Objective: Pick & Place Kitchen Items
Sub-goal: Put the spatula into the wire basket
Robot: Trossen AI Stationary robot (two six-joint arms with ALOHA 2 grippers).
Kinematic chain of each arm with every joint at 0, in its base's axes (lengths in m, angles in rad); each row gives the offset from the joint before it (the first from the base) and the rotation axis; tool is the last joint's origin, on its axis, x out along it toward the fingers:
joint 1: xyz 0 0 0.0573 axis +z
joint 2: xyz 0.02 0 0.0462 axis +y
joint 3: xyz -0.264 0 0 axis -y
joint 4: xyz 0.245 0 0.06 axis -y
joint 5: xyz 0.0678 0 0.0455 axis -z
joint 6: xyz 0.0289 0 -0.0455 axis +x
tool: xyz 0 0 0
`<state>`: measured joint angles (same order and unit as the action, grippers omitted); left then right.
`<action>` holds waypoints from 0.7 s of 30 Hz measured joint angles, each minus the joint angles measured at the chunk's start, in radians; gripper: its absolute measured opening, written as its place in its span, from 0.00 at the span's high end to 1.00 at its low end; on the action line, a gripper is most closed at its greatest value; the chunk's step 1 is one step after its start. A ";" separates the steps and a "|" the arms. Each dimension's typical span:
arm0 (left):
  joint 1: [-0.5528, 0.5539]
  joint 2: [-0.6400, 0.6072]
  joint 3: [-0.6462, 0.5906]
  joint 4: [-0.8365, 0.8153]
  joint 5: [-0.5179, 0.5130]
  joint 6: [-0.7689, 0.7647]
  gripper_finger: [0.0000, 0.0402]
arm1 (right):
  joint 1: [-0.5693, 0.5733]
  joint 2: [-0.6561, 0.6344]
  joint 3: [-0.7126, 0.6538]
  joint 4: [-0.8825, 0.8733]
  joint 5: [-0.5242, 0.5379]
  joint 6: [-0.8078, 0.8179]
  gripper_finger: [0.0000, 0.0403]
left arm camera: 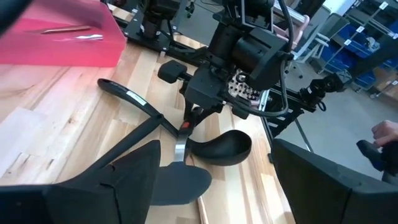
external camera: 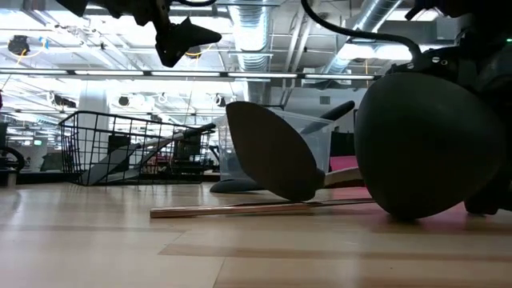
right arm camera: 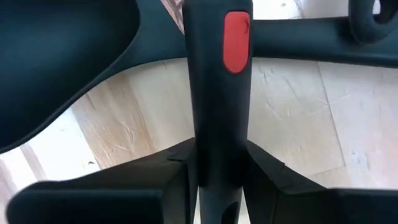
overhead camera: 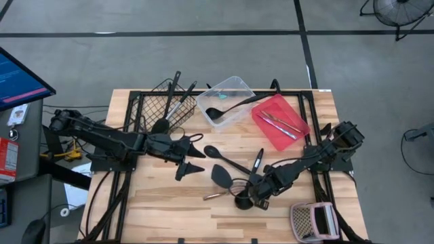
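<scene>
right gripper (overhead camera: 256, 194) fingers clenched on black spatula (overhead camera: 244, 198) handle with red dot, low on worktop (overhead camera: 169, 196) near front middle; left gripper (overhead camera: 193, 157) fingers spread, empty, hovering above worktop centre-left

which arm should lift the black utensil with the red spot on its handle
Right. The right gripper is shut on the red-spotted utensil; the left gripper hangs open above the table, away from it.
</scene>
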<state>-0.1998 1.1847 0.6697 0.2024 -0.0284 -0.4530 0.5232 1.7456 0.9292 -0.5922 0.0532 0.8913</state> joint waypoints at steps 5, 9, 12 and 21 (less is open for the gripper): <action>0.014 0.000 0.000 0.000 0.000 0.001 0.27 | -0.023 -0.026 0.011 -0.049 -0.011 0.012 0.80; 0.044 0.000 0.000 0.000 0.000 0.002 0.27 | -0.039 -0.033 0.013 -0.046 -0.012 0.011 0.81; 0.066 0.000 0.000 0.001 0.000 0.002 0.27 | -0.046 -0.033 0.021 -0.056 -0.011 0.006 0.82; 0.130 0.000 0.000 0.001 0.165 0.059 0.27 | -0.058 -0.036 0.132 -0.178 -0.007 -0.105 0.84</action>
<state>-0.0700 1.1847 0.6697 0.2035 0.1362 -0.3938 0.4649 1.7096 1.0607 -0.7706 0.0466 0.7863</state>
